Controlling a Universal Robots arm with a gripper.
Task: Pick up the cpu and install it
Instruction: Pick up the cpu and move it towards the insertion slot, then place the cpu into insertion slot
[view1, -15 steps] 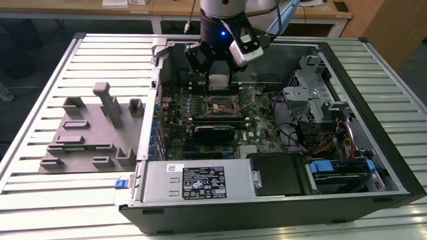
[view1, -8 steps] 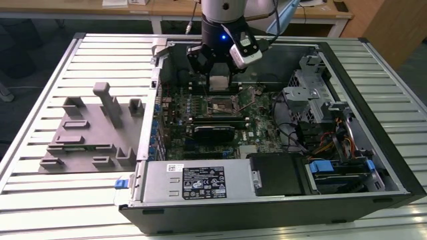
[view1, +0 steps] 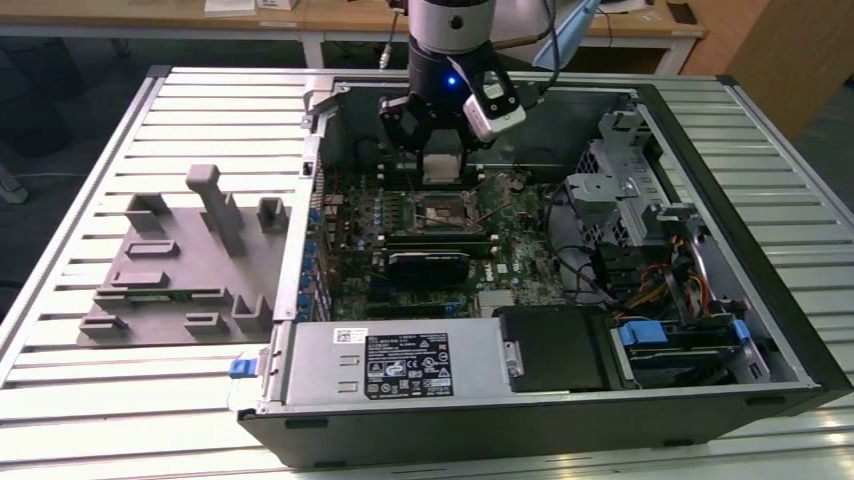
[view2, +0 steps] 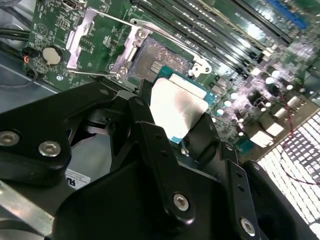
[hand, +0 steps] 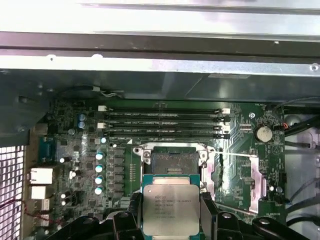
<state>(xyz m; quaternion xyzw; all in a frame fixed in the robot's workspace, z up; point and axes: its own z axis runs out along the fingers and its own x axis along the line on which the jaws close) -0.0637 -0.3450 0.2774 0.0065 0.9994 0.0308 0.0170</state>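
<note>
Finding 1: my fingers (view2: 150, 134) are clamped on the cpu (view2: 177, 107), 1 finger on each of 2 opposite edges. Both wrist views show the grip, with the chip's silver top uncovered.

Finding 2: my gripper (view1: 442, 170) hangs inside the open computer case (view1: 534, 400). The cpu is held above the motherboard (hand: 240, 150), just beside the socket (hand: 175, 162) and not seated in it.

Finding 3: the socket's metal plate (hand: 252, 182) is swung open to 1 side.
</note>
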